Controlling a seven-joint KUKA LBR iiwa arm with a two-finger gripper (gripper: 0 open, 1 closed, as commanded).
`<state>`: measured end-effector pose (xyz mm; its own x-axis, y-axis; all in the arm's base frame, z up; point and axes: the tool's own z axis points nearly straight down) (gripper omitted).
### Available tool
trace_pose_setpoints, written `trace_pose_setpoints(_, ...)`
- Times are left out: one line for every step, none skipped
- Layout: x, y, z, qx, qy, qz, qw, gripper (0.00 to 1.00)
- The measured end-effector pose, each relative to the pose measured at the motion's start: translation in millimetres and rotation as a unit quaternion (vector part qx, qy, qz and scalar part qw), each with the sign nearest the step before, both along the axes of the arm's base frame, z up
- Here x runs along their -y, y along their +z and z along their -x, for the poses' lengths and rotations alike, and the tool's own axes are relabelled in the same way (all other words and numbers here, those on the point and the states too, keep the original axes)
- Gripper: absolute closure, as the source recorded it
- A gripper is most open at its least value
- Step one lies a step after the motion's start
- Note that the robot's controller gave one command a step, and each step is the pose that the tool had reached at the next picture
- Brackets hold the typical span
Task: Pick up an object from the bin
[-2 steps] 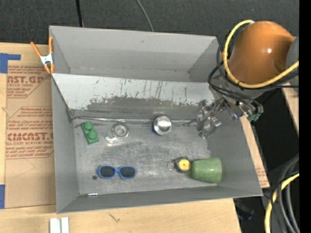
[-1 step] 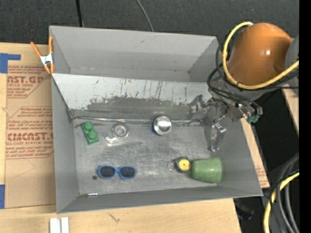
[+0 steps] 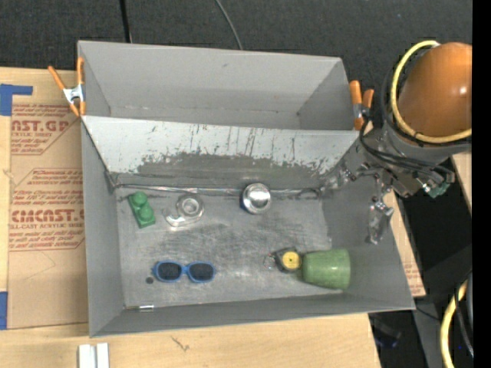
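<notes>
Arm: reaches in from the right; its orange cover [image 3: 433,90] sits above the bin's right rim, with cables looped around it.
Tool [image 3: 376,225]: hangs below the wrist over the sloping right wall of the bin [image 3: 230,140], above the floor's right edge. Nothing is visibly held in it.
Tool state: I cannot tell whether it is open or closed.
Nearest thing: a green cup [image 3: 328,269] lying on its side in the front right part of the floor, below and to the left of the tool and apart from it.
Beside the cup: a small yellow round piece [image 3: 289,261] with dark trim, just to the cup's left, touching or almost touching it.
Back middle: a shiny metal round thing [image 3: 255,197] close to the foot of the rear wall.
Back left of middle: a clear, pale cup-like thing [image 3: 185,209], near the shiny one but apart from it.
Far left: a small green block [image 3: 141,210] with a knob on top, lying near the left wall and just left of the clear thing.
Front left: blue toy sunglasses [image 3: 183,271], lenses side by side, flat on the floor and well apart from the green cup.
Layout: the things lie singly, spread over the scratched grey floor, none heaped on another.
</notes>
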<state>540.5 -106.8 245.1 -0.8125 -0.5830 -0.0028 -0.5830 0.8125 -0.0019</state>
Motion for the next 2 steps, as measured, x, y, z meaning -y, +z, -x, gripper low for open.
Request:
trace_pose_setpoints(42, -84, 49.0, -0.0062, 0.039, -0.001, 0.9992, 0.00)
trace_pose_setpoints(7, -171, 53.0, 0.0049, 0.238, -0.001, 0.9713, 0.00)
